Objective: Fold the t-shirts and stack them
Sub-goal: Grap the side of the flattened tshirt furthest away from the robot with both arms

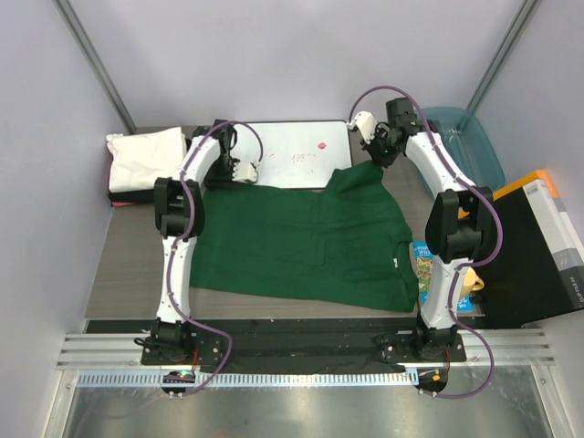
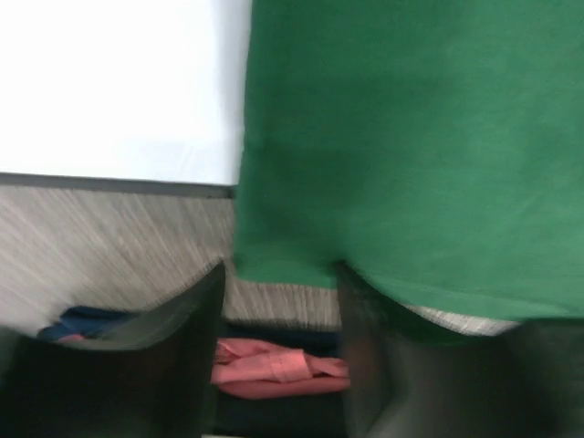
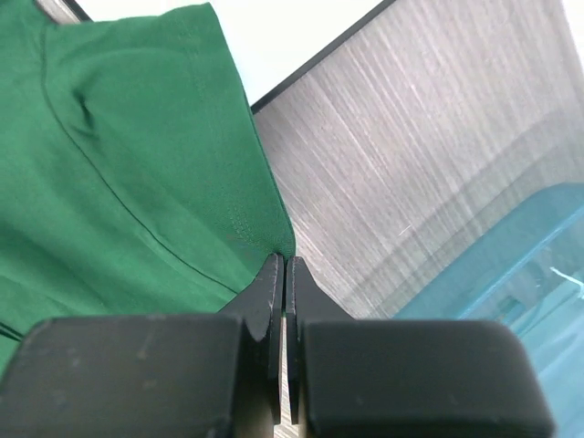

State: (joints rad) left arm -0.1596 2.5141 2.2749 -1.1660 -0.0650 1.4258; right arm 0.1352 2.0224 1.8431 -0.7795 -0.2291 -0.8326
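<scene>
Far back, right tool (image 3: 285, 266) pinches green t-shirt (image 3: 137, 164); left tool (image 2: 280, 278) stands spread at hem.

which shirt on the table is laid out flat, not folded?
The dark green short-sleeved cloth shirt, spread wide across the middle of the grey wood-grain table. The white cloth shirt at the far left is folded into a compact pile.

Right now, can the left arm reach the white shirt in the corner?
Probably yes. The white shirt sits close beside the left gripper, with nothing on top of it and nothing blocking the way.
</scene>
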